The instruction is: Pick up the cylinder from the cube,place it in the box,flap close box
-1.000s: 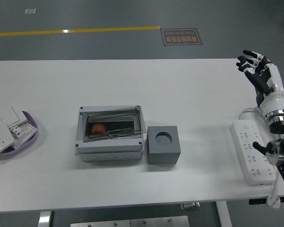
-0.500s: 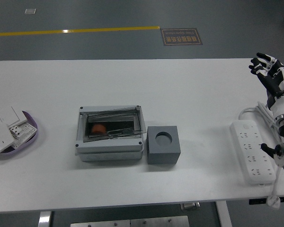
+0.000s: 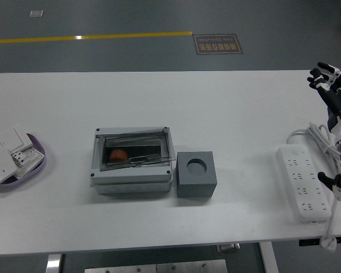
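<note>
The right hand (image 3: 331, 85), fingers spread and empty, had drawn back to the table's far right edge. The orange cylinder (image 3: 118, 154) lay inside the box (image 3: 132, 161), lid down; the cube (image 3: 196, 173) stood empty, so the task looked finished.

Right hand (image 3: 332, 85) black fingers, white shell, metal wrist ring
</note>
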Controlling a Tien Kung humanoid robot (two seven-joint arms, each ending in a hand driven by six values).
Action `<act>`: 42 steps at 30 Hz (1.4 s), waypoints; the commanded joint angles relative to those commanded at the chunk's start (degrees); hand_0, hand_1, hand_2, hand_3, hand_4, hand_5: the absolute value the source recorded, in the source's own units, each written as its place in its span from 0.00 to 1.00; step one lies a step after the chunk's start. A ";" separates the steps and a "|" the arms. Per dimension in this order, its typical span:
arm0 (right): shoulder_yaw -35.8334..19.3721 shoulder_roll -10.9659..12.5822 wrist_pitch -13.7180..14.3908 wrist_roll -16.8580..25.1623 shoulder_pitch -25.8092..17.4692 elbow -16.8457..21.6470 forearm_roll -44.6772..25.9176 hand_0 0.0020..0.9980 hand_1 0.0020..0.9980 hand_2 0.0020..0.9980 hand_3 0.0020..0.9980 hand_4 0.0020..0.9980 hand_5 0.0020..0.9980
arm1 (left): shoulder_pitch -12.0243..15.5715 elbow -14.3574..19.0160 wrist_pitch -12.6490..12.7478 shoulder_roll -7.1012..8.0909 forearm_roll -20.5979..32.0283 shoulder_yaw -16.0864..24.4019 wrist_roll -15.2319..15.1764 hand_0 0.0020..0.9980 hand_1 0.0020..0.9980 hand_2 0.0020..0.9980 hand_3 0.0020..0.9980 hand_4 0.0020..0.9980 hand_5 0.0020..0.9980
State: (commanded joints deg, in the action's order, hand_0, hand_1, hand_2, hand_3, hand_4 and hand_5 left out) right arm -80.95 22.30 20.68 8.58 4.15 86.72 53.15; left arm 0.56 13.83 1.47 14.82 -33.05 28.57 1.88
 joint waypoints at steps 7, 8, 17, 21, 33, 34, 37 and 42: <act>-0.22 -0.10 0.05 -0.04 -0.17 -0.03 0.02 0.73 0.65 0.65 0.67 0.73 0.39 | -0.40 0.00 -0.02 0.02 0.04 0.01 -0.04 0.60 0.62 0.62 0.63 0.68 0.25; -0.31 -0.13 0.05 -0.04 -0.20 -0.05 0.03 0.73 0.65 0.65 0.67 0.73 0.39 | -0.47 0.00 -0.03 0.02 0.04 0.01 -0.04 0.60 0.62 0.62 0.63 0.68 0.25; -0.93 -0.10 0.03 -0.05 -0.29 0.06 0.19 0.73 0.65 0.65 0.66 0.72 0.39 | -0.88 0.06 -0.06 -0.11 0.17 -0.39 -0.01 0.60 0.62 0.62 0.63 0.68 0.25; -1.16 -0.08 -0.01 -0.05 -0.30 0.17 0.22 0.73 0.65 0.65 0.66 0.71 0.38 | -1.02 0.09 -0.04 -0.22 0.17 -0.57 0.04 0.60 0.62 0.62 0.63 0.68 0.25; -1.54 -0.07 -0.01 -0.11 -0.25 0.13 0.36 0.73 0.65 0.65 0.66 0.70 0.37 | -1.44 0.15 0.07 -0.15 -0.04 -0.97 0.07 0.60 0.62 0.62 0.63 0.68 0.25; -1.57 -0.07 -0.02 -0.11 -0.24 0.14 0.38 0.73 0.65 0.65 0.66 0.70 0.37 | -1.50 0.16 0.07 -0.12 -0.07 -0.98 0.06 0.60 0.62 0.62 0.63 0.68 0.25; -1.65 -0.07 -0.02 -0.12 -0.17 0.22 0.45 0.73 0.65 0.65 0.66 0.70 0.37 | -1.58 0.17 0.09 -0.04 -0.11 -1.06 0.03 0.60 0.62 0.62 0.63 0.68 0.25; -1.73 0.07 0.00 -0.14 -0.12 0.24 0.40 0.73 0.65 0.65 0.66 0.70 0.37 | -1.75 0.16 0.15 -0.05 -0.12 -1.17 0.03 0.60 0.62 0.61 0.63 0.68 0.25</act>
State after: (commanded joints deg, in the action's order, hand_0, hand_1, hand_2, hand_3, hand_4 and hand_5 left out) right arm -82.68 22.37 20.68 8.45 4.03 86.96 53.55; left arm -1.19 13.99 1.62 14.77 -33.17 27.40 1.91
